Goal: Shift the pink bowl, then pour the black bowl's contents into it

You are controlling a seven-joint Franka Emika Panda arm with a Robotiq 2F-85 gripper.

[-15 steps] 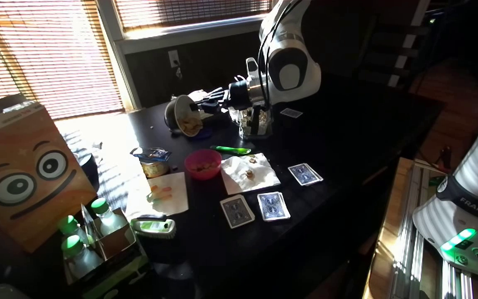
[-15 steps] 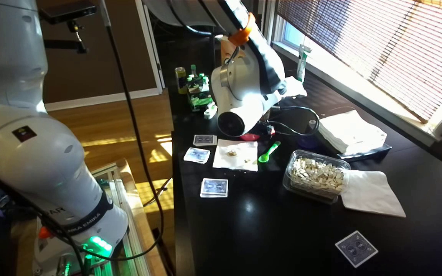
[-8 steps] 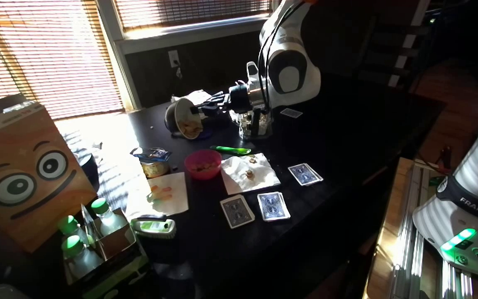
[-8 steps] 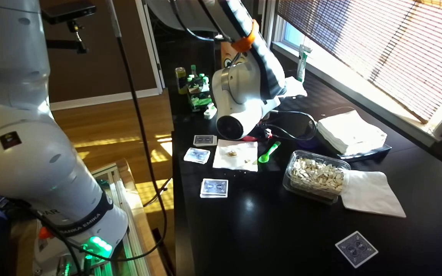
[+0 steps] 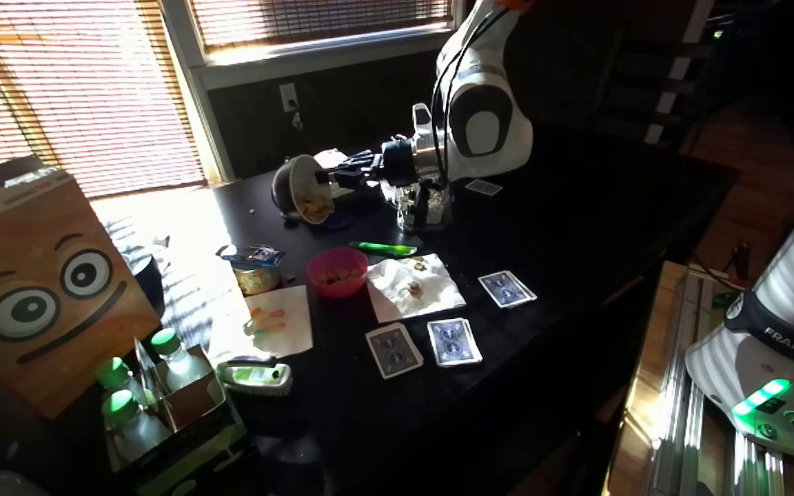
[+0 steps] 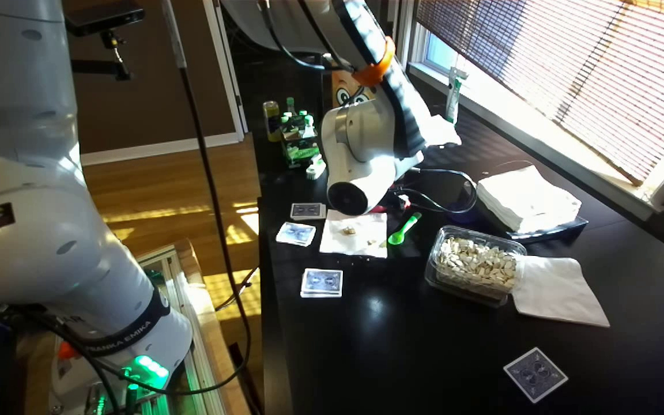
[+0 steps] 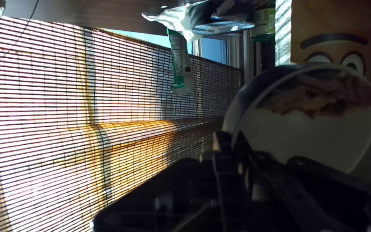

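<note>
1. Jaws of my gripper [image 7: 233, 137] were closed nearly all the way, with the thin rim of the black bowl [image 5: 304, 178] pinched between the fingertips.
2. I held this bowl above the dark table [image 5: 369, 420], tilted on its side, with the pale inside turned toward the gripper. Tan pieces [image 7: 320, 93] lay gathered along its lower wall.
3. The pink bowl [image 5: 331, 291] stood upright on the table, and I could see small brown pieces [image 5: 342, 277] inside it. In an exterior view the black bowl appeared higher up and a little to the left, apart from the pink one. How far it was to the side, and how far only above, I could not tell.
4. In an exterior view the arm [image 6: 361, 135] covered the gripper from me, and of the pink bowl it left only a small red strip.
5. Just beside the pink bowl lay a white napkin [image 5: 431, 300] with some small bits [image 5: 413, 288] on it. Near both of them was a green spoon [image 5: 383, 249].
6. Three decks of playing cards [image 5: 454, 342] lay close to this napkin. I saw also a clear plastic box [image 6: 464, 288], well filled with pale flat pieces [image 6: 476, 262].
</note>
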